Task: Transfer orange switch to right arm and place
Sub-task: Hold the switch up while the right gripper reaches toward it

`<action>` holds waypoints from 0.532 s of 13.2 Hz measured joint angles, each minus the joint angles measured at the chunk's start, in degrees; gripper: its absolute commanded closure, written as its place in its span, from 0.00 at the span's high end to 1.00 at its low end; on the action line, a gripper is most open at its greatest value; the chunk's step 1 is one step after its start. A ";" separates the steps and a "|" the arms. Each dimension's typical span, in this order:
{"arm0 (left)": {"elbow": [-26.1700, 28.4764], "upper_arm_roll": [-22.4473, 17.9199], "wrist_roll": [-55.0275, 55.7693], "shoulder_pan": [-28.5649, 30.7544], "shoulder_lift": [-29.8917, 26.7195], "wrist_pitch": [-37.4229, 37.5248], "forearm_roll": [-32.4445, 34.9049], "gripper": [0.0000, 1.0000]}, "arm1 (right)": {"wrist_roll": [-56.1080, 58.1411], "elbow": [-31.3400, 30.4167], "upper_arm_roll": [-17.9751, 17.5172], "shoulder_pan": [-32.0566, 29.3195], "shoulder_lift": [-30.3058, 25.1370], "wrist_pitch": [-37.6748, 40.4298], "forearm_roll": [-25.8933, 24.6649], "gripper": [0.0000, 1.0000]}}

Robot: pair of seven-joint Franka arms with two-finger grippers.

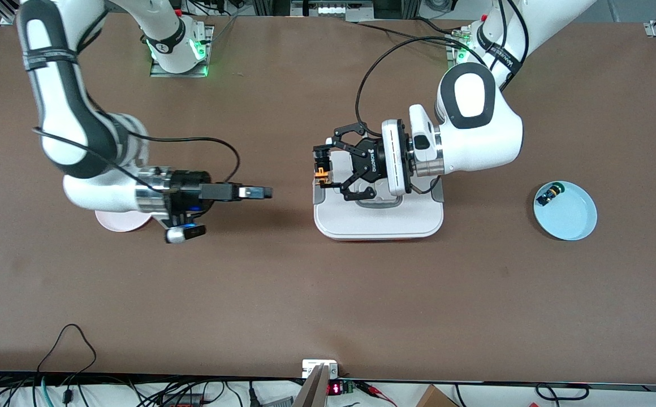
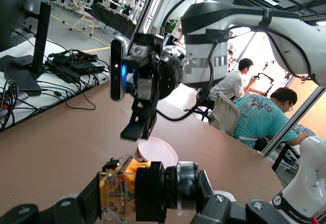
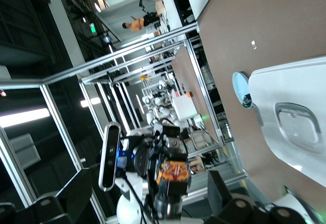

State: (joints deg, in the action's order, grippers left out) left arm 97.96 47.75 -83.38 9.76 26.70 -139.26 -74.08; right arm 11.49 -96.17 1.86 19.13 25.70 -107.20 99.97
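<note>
The left tool (image 1: pixel 323 169) was clamped on the orange switch (image 1: pixel 320 173), holding it sideways over the edge of the white tray (image 1: pixel 379 220), evidently to present it for handover. The right tool (image 1: pixel 264 193) hung level over bare surface (image 1: pixel 328 294), its slim fingers pointed at the switch; per its wide setting it was open and empty. Open air lay between the two tools, unobstructed. A pink plate (image 1: pixel 114 221) sat below the right wrist, probably the drop point. A blue plate (image 1: pixel 571 217) held another switch (image 1: pixel 549 195).
</note>
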 measured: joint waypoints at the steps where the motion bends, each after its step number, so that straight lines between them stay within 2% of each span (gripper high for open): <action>1: 0.23 0.00 -0.02 0.00 0.02 0.00 0.00 0.19 | 0.00 -1.06 -0.05 1.94 -0.12 -2.63 2.62 1.00; 4: 0.72 0.00 -0.08 0.02 0.02 -0.02 0.00 0.19 | -0.13 -2.66 -0.17 7.62 -1.03 -10.37 9.82 1.00; 7: 0.76 0.00 -0.10 0.04 0.02 -0.05 0.00 0.19 | -0.48 -3.59 -0.19 12.02 -2.11 -15.42 13.96 0.97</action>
State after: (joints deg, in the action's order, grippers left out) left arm 98.72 47.75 -83.47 9.80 26.72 -139.31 -74.08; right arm 11.01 -99.75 1.67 31.15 23.58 -122.61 113.93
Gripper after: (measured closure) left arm 0.269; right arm 0.004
